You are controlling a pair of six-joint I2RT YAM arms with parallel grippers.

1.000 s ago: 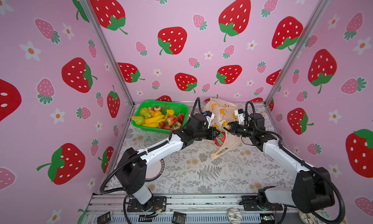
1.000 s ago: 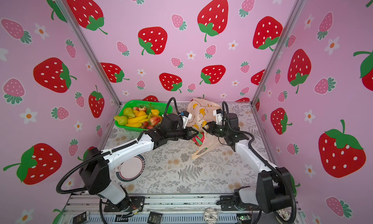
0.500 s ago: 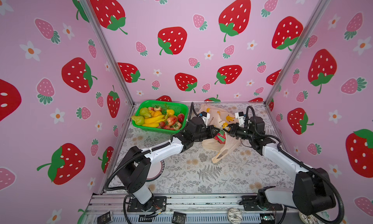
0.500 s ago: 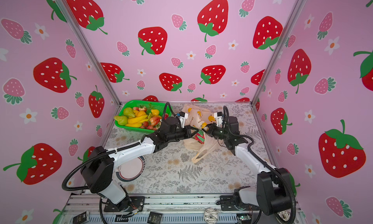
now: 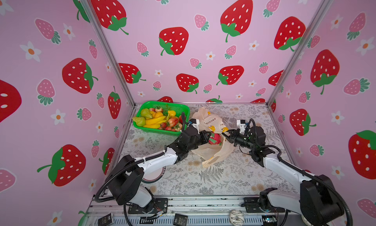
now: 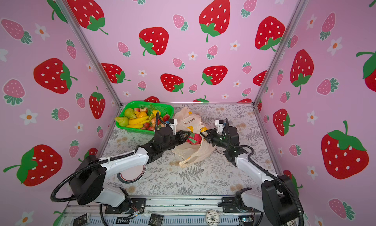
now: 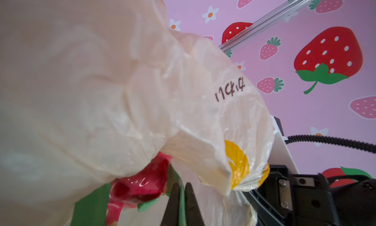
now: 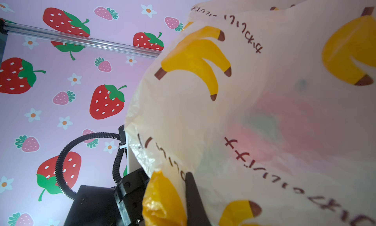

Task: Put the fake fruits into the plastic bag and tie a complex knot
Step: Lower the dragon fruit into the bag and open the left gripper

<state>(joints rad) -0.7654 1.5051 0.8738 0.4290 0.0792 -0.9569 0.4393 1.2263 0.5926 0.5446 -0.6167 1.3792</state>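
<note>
The peach plastic bag (image 5: 211,121) (image 6: 188,121) with banana prints lies crumpled in the middle of the table. My left gripper (image 5: 208,137) (image 6: 188,135) (image 7: 182,184) is shut on a green leaf of the pink dragon fruit (image 5: 215,139) (image 6: 194,139) (image 7: 142,182), which sits at the bag's mouth. Facing it, my right gripper (image 5: 224,135) (image 6: 202,135) (image 8: 177,180) is shut on the bag's rim. In the right wrist view the bag (image 8: 264,92) drapes over one finger, and the dragon fruit (image 8: 284,123) shows as a pink blur through the film. More fake fruits (image 5: 154,120) fill the basket. No knot shows.
The green mesh basket (image 5: 154,130) (image 6: 132,129) stands at the back left, close behind my left wrist. A round plate (image 5: 156,174) lies under the left arm. Pink strawberry walls close in the table on three sides.
The bag's raised top has sagged back toward the basket. My left gripper has drifted slightly left, and the right one has barely moved. Both stay shut.
</note>
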